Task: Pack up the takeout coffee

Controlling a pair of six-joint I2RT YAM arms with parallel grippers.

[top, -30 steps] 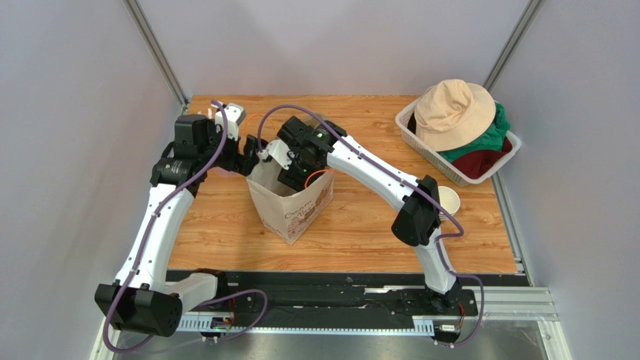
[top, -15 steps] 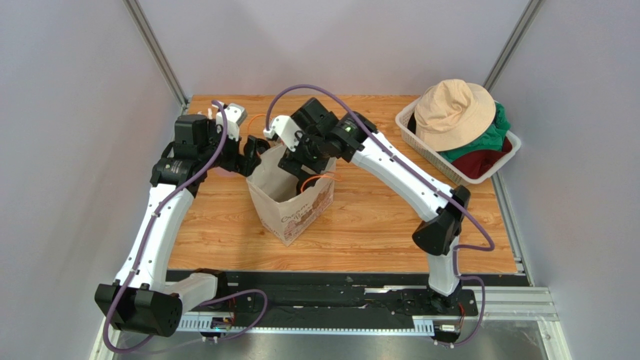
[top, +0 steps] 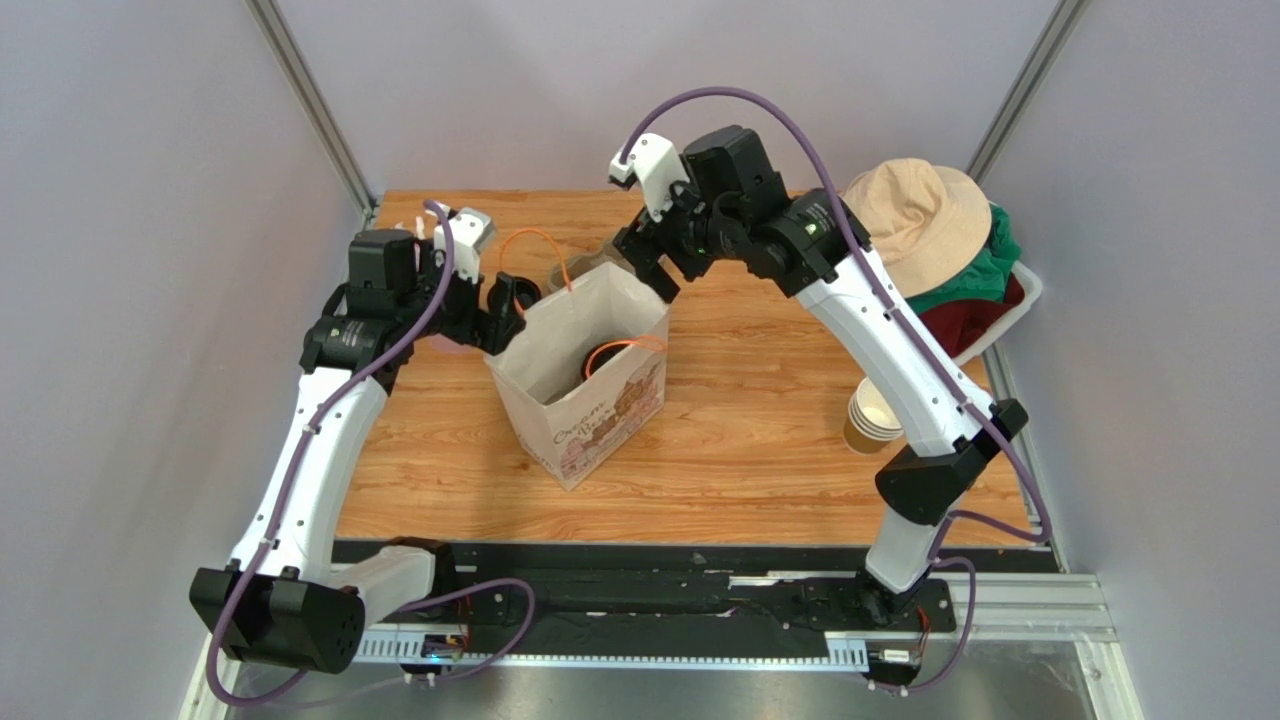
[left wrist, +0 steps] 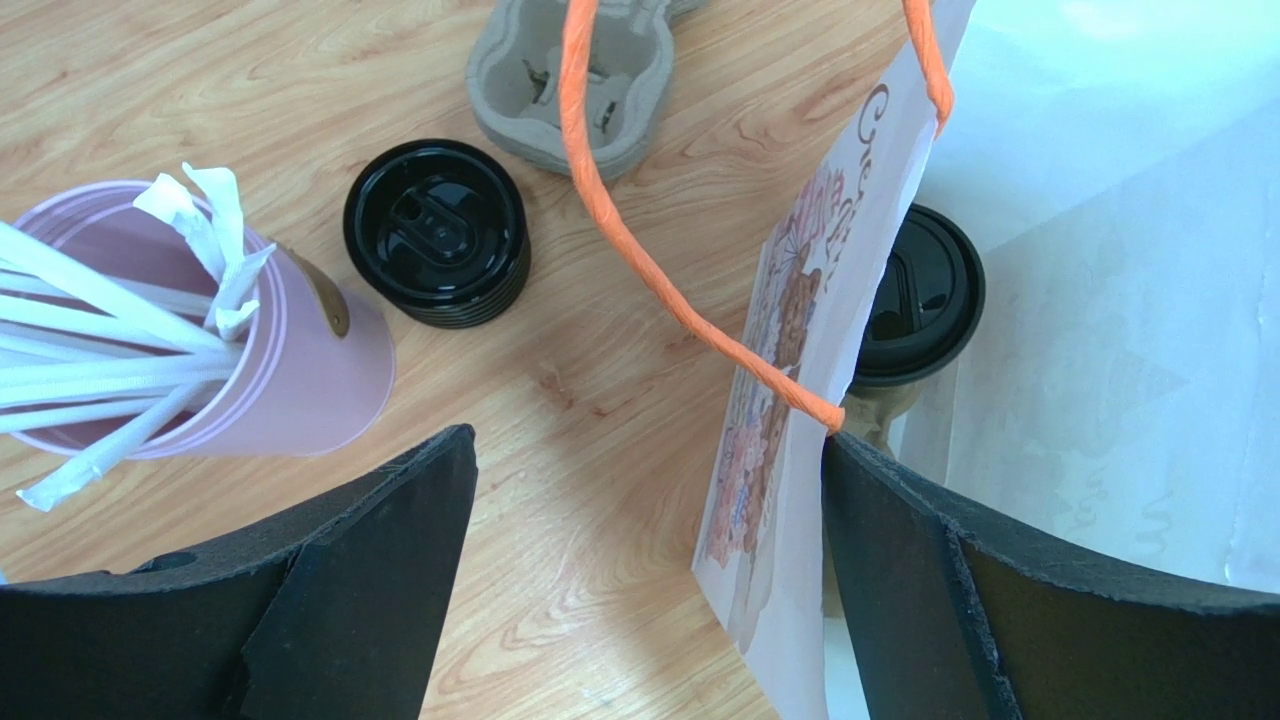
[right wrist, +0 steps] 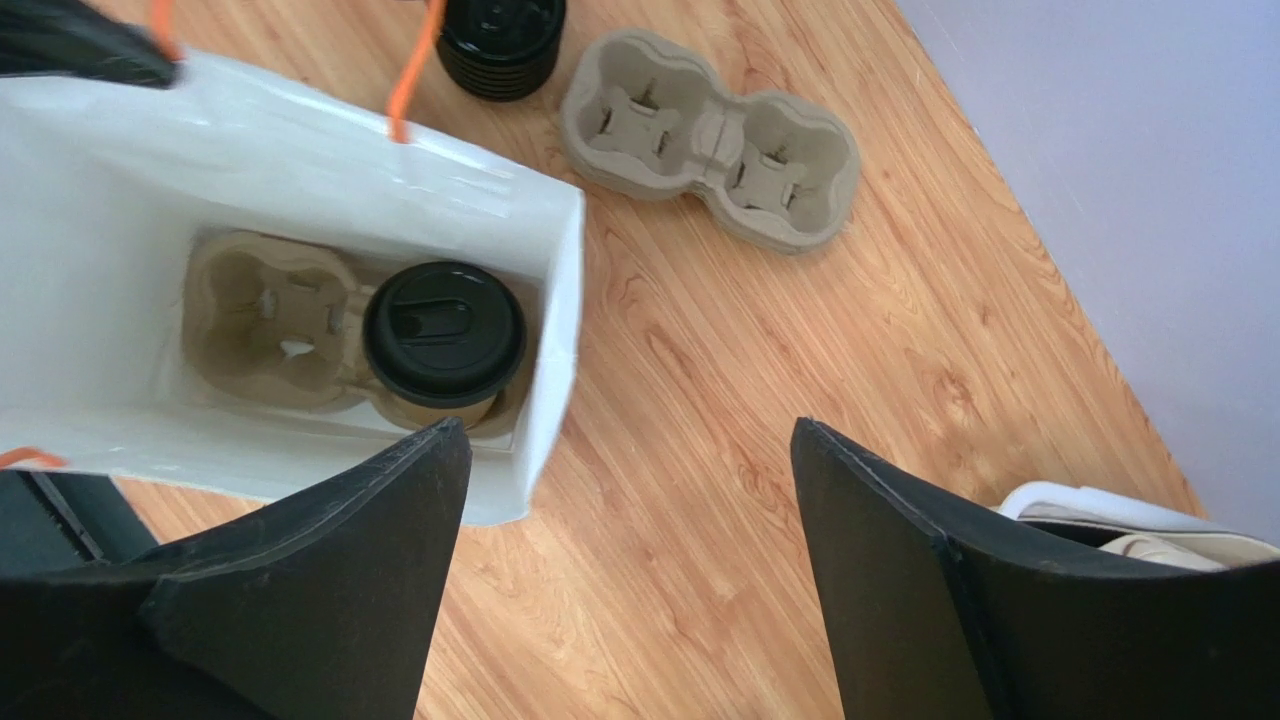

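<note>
from the top camera i get the wooden table (top: 751,450) and the paper bag (top: 601,413) standing open on it, but the bag's inside is too dark to read there. the right wrist camera looks straight down into the bag: a cardboard cup tray (right wrist: 271,318) lies on the bottom, and the coffee cup (right wrist: 445,333) sits upright in one of its pockets, long axis vertical, black lid facing up. the right gripper (right wrist: 627,450) hangs above with fingers wide apart and empty, the cup well below, toward the finger on the left of that view. the left gripper (left wrist: 646,458) is spread too, astride the bag's wall; from there only part of the lid shows past the rim.
</note>
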